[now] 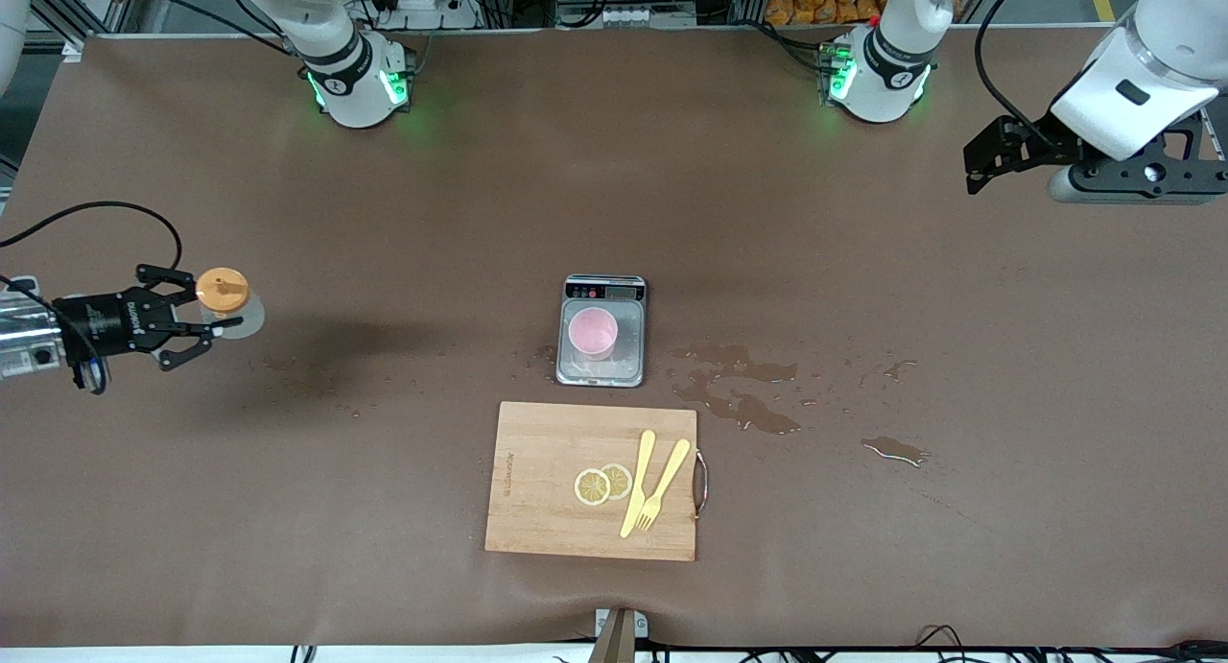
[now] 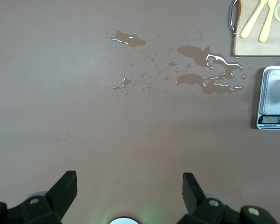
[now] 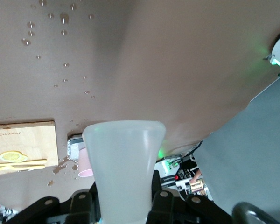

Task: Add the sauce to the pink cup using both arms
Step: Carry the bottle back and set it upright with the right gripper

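My right gripper [image 1: 213,310] is shut on the sauce bottle [image 1: 225,298], a translucent squeeze bottle with an orange cap, and holds it up over the right arm's end of the table. In the right wrist view the bottle [image 3: 123,163] fills the space between the fingers [image 3: 165,205]. The pink cup [image 1: 593,332] stands on the steel plate of a small scale [image 1: 602,367] at mid-table, apart from both grippers; it also shows in the right wrist view [image 3: 83,164]. My left gripper [image 1: 971,169] is open and empty, raised over the left arm's end of the table, and also shows in the left wrist view [image 2: 129,179].
A wooden cutting board [image 1: 537,509] with two lemon slices [image 1: 602,484], a yellow knife [image 1: 637,483] and a yellow fork [image 1: 664,484] lies nearer the front camera than the scale. Spilled puddles [image 1: 739,404] wet the brown table between the scale and the left arm's end.
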